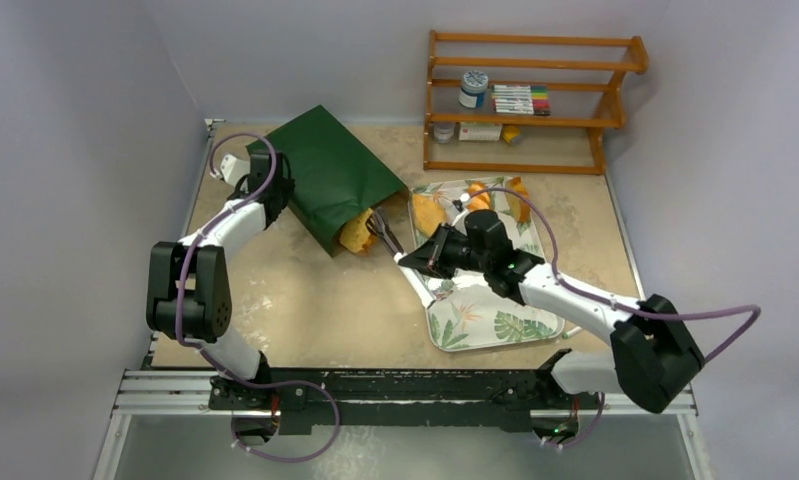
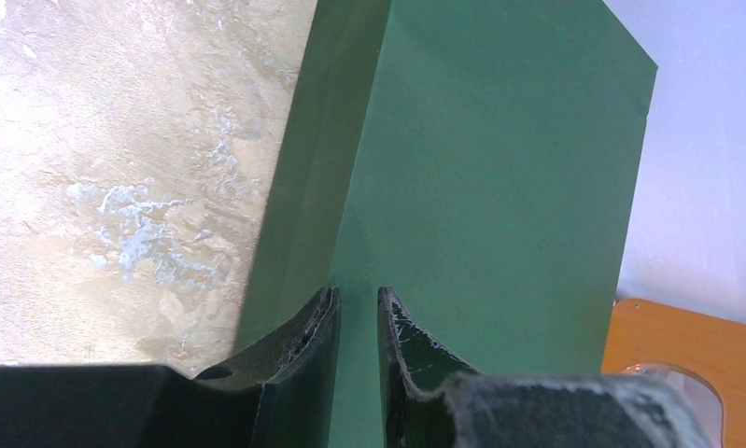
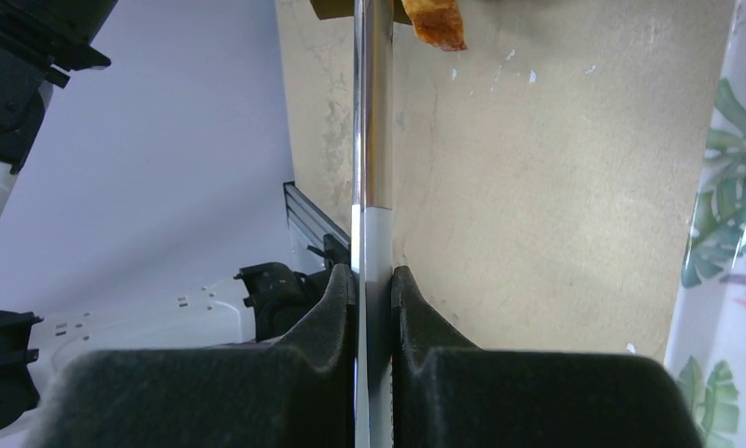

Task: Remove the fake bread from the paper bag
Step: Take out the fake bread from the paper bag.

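L fingers (image 2: 303, 359) clenched on closed end of paper bag (image 1: 330, 175); I reckon that holds it tilted up off tabletop (image 1: 305, 300). R fingers (image 3: 331, 313) grasping tongs (image 3: 373, 140), tips at bag mouth where fake bread (image 1: 356, 235) pokes out. Other loaves (image 1: 430, 212) already on tray (image 1: 495, 325)

Paper bag (image 1: 327, 172) left of tray (image 1: 495, 325)

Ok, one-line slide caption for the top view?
The left gripper holds the paper bag while the right gripper points tongs at bread in its mouth; more pieces lie on the leaf-patterned tray.
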`<control>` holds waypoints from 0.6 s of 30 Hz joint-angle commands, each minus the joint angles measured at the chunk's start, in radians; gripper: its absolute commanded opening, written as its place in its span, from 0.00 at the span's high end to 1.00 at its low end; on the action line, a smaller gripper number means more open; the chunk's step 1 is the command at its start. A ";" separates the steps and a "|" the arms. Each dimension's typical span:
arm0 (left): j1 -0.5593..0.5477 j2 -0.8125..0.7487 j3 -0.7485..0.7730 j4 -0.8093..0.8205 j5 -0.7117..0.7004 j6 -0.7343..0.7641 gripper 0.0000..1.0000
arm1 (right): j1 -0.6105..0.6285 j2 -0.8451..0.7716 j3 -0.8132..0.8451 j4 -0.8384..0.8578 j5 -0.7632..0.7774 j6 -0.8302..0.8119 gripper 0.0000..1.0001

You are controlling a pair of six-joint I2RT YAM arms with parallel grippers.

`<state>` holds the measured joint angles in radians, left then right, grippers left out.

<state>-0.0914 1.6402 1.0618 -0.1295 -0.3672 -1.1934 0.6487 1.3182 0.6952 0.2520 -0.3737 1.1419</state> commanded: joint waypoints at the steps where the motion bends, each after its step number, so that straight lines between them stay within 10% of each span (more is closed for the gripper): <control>1: 0.002 0.003 0.047 0.015 -0.014 -0.033 0.79 | 0.003 -0.124 -0.013 -0.024 0.028 0.010 1.00; 18: -0.001 0.001 0.072 -0.006 -0.003 -0.030 0.79 | 0.004 -0.577 -0.003 -0.414 0.245 0.043 1.00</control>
<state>-0.0917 1.6569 1.0924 -0.1410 -0.3668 -1.2366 0.6491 0.8402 0.6636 -0.0891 -0.2237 1.1534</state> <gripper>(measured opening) 0.209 0.082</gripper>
